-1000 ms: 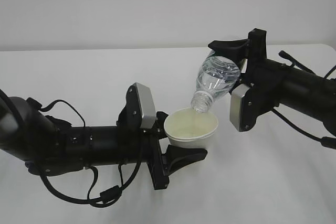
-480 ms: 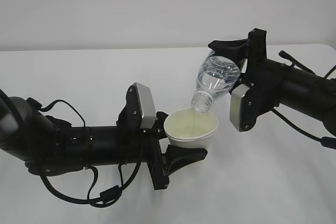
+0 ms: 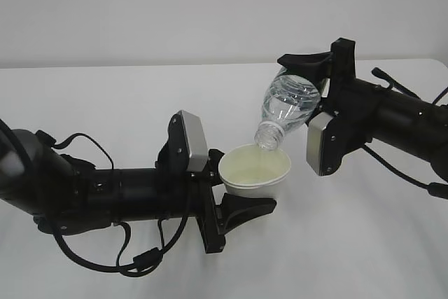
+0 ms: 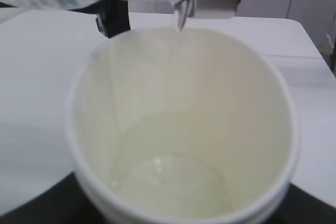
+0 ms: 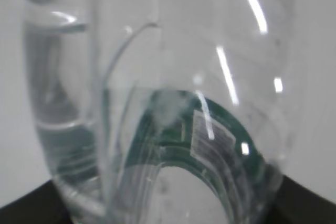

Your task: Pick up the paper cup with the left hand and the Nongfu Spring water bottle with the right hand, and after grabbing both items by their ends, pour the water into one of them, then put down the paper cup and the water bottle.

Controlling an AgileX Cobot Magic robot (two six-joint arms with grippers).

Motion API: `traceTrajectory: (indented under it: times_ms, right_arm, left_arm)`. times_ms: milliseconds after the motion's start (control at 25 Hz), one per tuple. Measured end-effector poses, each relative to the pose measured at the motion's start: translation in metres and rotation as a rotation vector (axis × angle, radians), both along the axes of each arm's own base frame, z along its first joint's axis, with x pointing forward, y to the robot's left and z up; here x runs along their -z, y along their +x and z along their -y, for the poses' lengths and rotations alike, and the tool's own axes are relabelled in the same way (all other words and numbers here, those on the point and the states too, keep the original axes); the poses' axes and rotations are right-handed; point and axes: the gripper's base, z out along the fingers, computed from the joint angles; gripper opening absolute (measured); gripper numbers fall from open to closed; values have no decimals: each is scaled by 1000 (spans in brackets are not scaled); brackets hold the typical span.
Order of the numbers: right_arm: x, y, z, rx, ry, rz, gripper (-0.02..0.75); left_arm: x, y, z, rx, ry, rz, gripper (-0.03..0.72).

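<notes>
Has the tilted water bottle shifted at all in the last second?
No. The water bottle keeps its spot in the right gripper, above the table, mouth over the paper cup.

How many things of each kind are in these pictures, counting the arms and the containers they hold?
Robot arms: 2, the left hand and the right hand.
Paper cups: 1, the paper cup, with some water in it.
Bottles: 1, the Nongfu Spring water bottle, tilted with its mouth over the cup.
Tables: 1, the white table.
Total: 5.

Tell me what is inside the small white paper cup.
The small white paper cup holds a shallow pool of clear water over its pale yellowish bottom. The cup's underside is hidden.
</notes>
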Motion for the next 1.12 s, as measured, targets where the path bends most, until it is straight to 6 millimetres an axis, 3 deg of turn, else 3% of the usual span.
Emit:
traceTrajectory:
  times_ms: [1120]
  right_arm:
    - [0,0,0,-5,-6,3,458]
  left_arm:
    - [0,0,0,0,0,0,423]
